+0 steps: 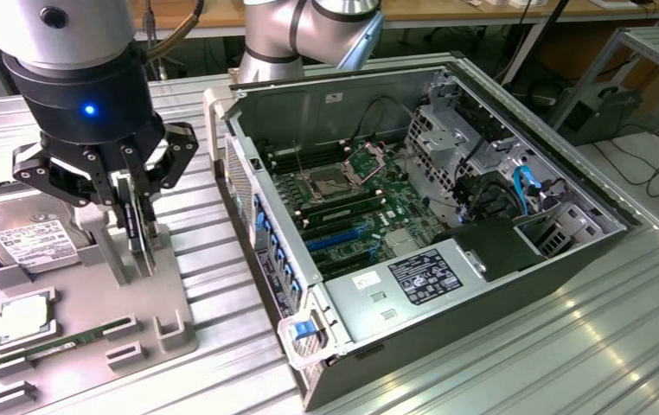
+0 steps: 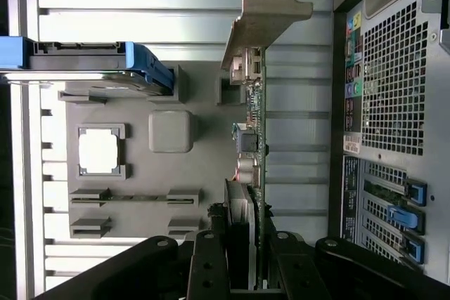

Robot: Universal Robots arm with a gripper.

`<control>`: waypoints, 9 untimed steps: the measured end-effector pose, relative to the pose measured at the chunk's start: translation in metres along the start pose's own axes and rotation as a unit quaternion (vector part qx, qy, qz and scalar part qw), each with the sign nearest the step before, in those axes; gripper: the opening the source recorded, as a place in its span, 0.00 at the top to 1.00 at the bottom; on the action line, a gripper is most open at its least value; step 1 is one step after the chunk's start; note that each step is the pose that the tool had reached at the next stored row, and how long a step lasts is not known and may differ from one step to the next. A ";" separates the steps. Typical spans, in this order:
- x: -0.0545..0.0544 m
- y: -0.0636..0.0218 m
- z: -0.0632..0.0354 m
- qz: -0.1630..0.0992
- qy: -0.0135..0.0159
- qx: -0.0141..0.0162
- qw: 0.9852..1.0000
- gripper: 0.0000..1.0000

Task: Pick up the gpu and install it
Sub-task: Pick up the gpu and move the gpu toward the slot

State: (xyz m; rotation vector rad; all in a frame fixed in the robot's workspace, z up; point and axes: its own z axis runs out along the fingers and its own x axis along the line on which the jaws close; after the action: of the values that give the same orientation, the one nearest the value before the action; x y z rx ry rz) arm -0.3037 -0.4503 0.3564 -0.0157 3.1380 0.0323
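Observation:
The gpu (image 1: pixel 145 242) is a thin dark card standing on its edge over the grey parts tray (image 1: pixel 87 294) at the exterior view's left. My gripper (image 1: pixel 131 220) comes down from above and is shut on the gpu, one finger on each flat side. In the wrist view the gpu (image 2: pixel 256 138) is edge-on, running away from my gripper (image 2: pixel 247 258), with its silver bracket (image 2: pixel 264 12) at the far end. Whether the card's lower edge is clear of its tray slot I cannot tell.
The open computer case (image 1: pixel 422 199) lies to the exterior view's right of the tray, motherboard (image 1: pixel 347 203) facing up; its rear panel (image 2: pixel 394 103) is close beside the card. On the tray sit a hard drive (image 1: pixel 24 238), a CPU (image 1: pixel 24 316) and a RAM stick (image 1: pixel 70 341).

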 end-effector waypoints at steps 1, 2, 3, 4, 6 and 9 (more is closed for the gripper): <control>0.000 0.0000 -0.0010 0.000 0.000 0.000 1.000 0.72; 0.000 0.0000 -0.0022 0.000 0.000 0.000 1.000 0.72; 0.000 0.0001 -0.0032 0.000 0.000 0.000 1.000 0.72; 0.000 0.0001 -0.0043 0.000 0.000 0.000 1.000 0.72; 0.000 0.0001 -0.0065 0.000 0.000 0.000 1.000 0.72; 0.000 0.0002 -0.0106 0.000 0.000 0.000 1.000 0.72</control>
State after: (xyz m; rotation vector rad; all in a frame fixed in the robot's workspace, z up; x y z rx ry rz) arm -0.3038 -0.4503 0.3670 -0.0157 3.1381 0.0322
